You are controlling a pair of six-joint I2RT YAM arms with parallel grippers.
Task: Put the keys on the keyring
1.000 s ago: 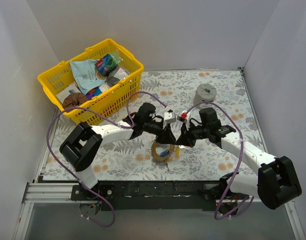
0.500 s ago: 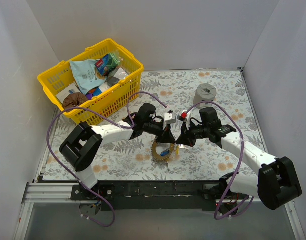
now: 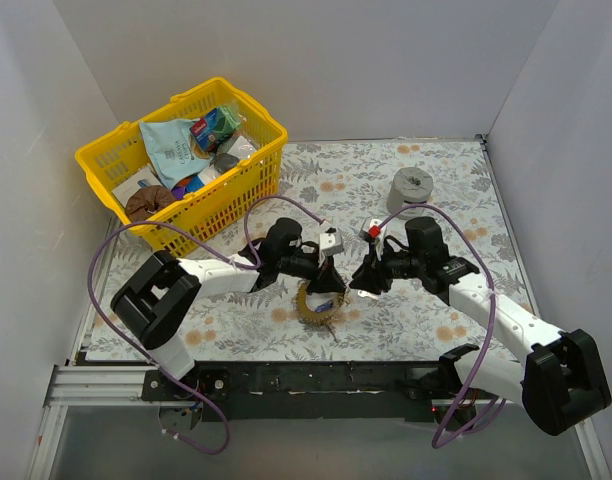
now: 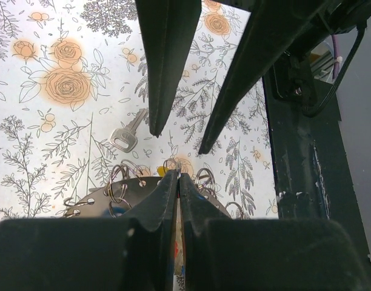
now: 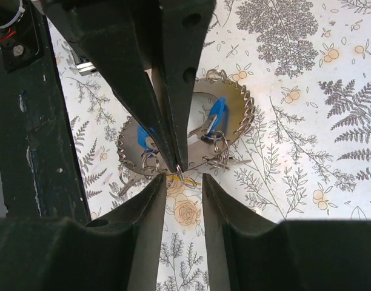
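Across the floral surface (image 3: 436, 205), the yellow basket (image 3: 248, 178) and the grey roll (image 3: 410, 188) stood well apart from the work, which left the middle free. Both arms reached inward so that their tips almost met over the keyring (image 3: 314, 305), held up off the surface near the front edge. The left end effector (image 4: 178, 177) was clenched, apparently pinching a small loop (image 4: 171, 163) at the toothed rim, probably to steady it. The right end effector (image 5: 184, 180) was released and held nothing, its fingers straddling that same spot, likely to work the loop. A blue-headed key (image 5: 217, 114) lay against the ring. One silver key (image 4: 130, 132) lay loose just beside it, so that key at least remained unthreaded.
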